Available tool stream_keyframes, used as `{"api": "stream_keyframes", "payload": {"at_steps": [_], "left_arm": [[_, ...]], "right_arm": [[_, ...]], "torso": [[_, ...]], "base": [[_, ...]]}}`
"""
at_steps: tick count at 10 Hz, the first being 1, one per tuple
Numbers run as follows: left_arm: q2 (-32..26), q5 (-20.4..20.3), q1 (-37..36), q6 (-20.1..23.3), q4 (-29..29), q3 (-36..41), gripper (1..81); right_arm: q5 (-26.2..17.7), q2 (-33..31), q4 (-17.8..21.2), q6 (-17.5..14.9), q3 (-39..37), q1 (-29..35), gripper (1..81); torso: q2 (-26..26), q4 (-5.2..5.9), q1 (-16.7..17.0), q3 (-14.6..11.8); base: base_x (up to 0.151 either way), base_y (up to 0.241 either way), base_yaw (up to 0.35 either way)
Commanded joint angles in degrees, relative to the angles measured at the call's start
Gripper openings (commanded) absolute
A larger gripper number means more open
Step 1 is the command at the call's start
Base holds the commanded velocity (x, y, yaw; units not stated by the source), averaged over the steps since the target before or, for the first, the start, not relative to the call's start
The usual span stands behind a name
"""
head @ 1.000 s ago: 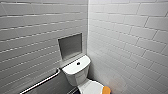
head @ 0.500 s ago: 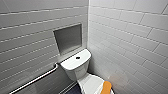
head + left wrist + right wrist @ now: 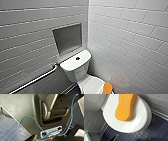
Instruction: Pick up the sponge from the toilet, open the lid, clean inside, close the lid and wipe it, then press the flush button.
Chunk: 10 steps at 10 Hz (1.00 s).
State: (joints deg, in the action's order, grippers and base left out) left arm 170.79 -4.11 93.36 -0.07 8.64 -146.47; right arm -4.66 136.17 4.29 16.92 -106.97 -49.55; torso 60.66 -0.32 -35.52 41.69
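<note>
Tiled walls (image 3: 130,45) crowd the toilet (image 3: 75,67) behind and beside, a grab bar (image 3: 37,78) on the left; above is open.

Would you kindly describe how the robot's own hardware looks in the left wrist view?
A dark grey moulded casing with a rounded recess, a thin blue cable looping across it, a pale silver connector block with ports, and a small orange light beside it.

This is a tiled toilet room. A white toilet (image 3: 75,67) stands in the corner of pale brick-tiled walls (image 3: 130,37); a metal grab rail (image 3: 35,80) runs beside it; dark blue floor tiles (image 3: 160,130) lie below.
</note>
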Motion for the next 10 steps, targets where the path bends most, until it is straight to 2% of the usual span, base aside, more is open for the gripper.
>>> {"api": "stream_keyframes", "payload": {"at_steps": [1,2,3,5,6,8,10], "left_arm": [[0.61,4.37,2.31,0.16,0.50,0.57,81.1],[0.52,4.37,2.84,0.16,0.50,0.57,81.1],[0.60,4.37,3.46,0.16,0.50,0.57,81.1],[1.05,4.37,4.60,0.16,0.58,0.57,81.1],[1.40,4.37,4.95,0.16,0.59,0.57,81.1],[1.84,4.37,5.48,0.25,0.59,0.57,81.1],[1.84,4.37,5.66,0.25,0.50,0.57,81.1]], "right_arm": [[-4.13,-1.75,1.51,1.62,0.28,8.63,81.1],[-4.31,-1.40,1.69,1.97,-0.24,9.68,81.1],[-4.22,-1.05,1.69,2.32,-0.33,10.30,81.1],[-4.31,-0.70,1.77,2.42,-0.59,12.23,81.1],[-4.31,-0.70,2.12,2.77,-0.68,13.20,81.1],[-4.39,-0.61,2.56,3.03,-0.68,15.74,81.1],[-6.50,0.44,2.83,3.21,-0.85,17.68,81.1]], "torso": [[5.60,0.00,-3.61,0.00],[7.76,0.00,-4.96,0.02],[9.84,0.00,-6.25,5.20],[13.10,0.00,-8.13,6.49],[14.74,0.00,-9.16,8.00],[18.84,0.00,-11.76,11.89],[23.15,0.00,-14.49,15.94]], "base": [[0.000,0.000,0.000],[0.000,0.000,0.000],[0.000,0.000,0.000],[0.000,0.000,0.000],[0.000,0.000,0.000],[0.000,0.000,0.000],[0.000,0.000,0.000]]}}
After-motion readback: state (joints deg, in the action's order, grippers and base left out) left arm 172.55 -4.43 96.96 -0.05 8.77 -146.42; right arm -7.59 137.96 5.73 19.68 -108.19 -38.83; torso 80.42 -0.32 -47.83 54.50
